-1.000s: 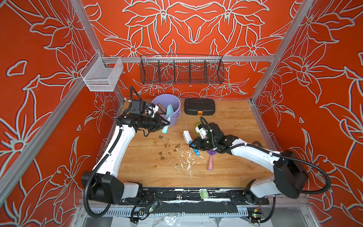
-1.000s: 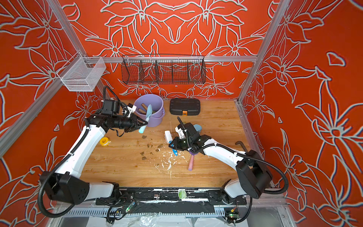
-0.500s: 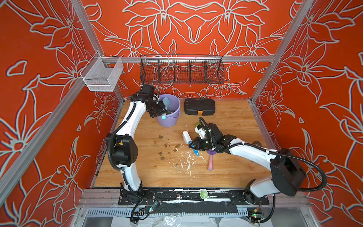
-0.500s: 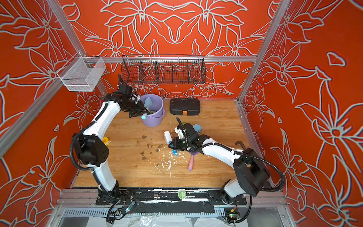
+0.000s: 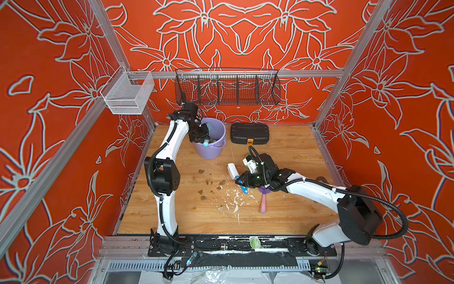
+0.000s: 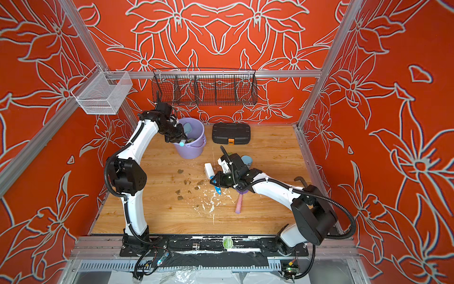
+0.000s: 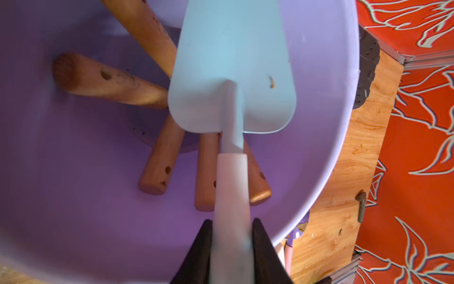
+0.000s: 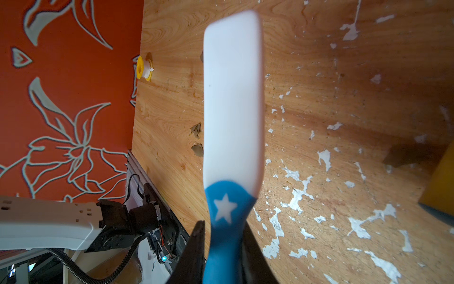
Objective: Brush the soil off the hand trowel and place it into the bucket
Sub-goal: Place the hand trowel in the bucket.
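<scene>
Standing at the open front of the cell, one notes: left arm, rising from its base rail, elbow bent out over the wooden table (image 5: 294, 216), forearm slanting up to the far-left corner, wrist tipped down over the rim of the bucket (image 5: 211, 152). Left gripper (image 7: 232, 223): black fingers (image 7: 201, 236) set close on either side of the pale handle of the hand trowel (image 7: 231, 73); whether they press it or merely flank it cannot be told. Hand trowel: light-blue blade inside the bucket, lying over several wooden handles (image 7: 105, 81), shaft slanting up across the near rim; one small brown speck on the blade; seen in both top views. Right arm: stretched low from its base across the table toward the middle, wrist near the boards. Right gripper (image 8: 221, 231): clenched on the blue, star-marked neck of the brush (image 8: 233, 98), white head pointing toward the back of the table and slightly left, clear of the boards as far as the wrist view shows. Soil (image 5: 222, 182): dark clumps scattered on the table between bucket and brush, with white flecks (image 5: 233, 199) nearer the front. Pink-handled tool (image 5: 262, 204): flat on the table, its purple end partly under the right wrist. Black case (image 5: 249, 132): beside the bucket, at the back
</scene>
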`<state>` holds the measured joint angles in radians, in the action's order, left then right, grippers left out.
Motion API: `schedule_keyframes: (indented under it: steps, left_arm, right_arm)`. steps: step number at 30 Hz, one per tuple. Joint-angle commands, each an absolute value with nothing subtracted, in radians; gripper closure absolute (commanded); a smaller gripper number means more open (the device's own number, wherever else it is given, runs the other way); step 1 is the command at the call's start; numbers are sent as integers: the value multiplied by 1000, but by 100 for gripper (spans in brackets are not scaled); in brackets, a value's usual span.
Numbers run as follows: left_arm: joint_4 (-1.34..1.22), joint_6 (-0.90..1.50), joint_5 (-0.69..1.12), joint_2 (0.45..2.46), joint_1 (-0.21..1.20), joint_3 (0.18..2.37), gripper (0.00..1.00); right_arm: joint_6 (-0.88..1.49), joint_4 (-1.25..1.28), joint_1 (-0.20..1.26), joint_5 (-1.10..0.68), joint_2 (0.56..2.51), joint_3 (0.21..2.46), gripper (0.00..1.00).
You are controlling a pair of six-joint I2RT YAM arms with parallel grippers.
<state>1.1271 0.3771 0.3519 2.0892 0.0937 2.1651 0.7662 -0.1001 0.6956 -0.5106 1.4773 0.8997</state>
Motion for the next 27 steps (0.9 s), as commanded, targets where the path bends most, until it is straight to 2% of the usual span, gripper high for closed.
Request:
schedule_keyframes:
  steps: [1, 9, 16, 21, 27]
  left_arm:
    - [1158, 365, 320, 2087, 100, 2209, 63]
    - [1165, 365, 306, 2070, 100, 2236, 59]
    - [1133, 358, 208, 1920, 151, 2143, 60]
    - [1109, 366, 107, 1723, 307, 1958, 60]
    - [763, 526, 192, 1413, 459, 1407, 58]
  right_arm:
    - [753, -84, 701, -515, 1471, 892, 100]
    - [749, -96, 701, -510, 1464, 891, 100]
    - [730, -147, 697, -476, 1408, 875, 100]
    - [756, -159, 668, -494, 1329, 831, 100]
    - [784, -224, 600, -556, 1227, 788, 100]
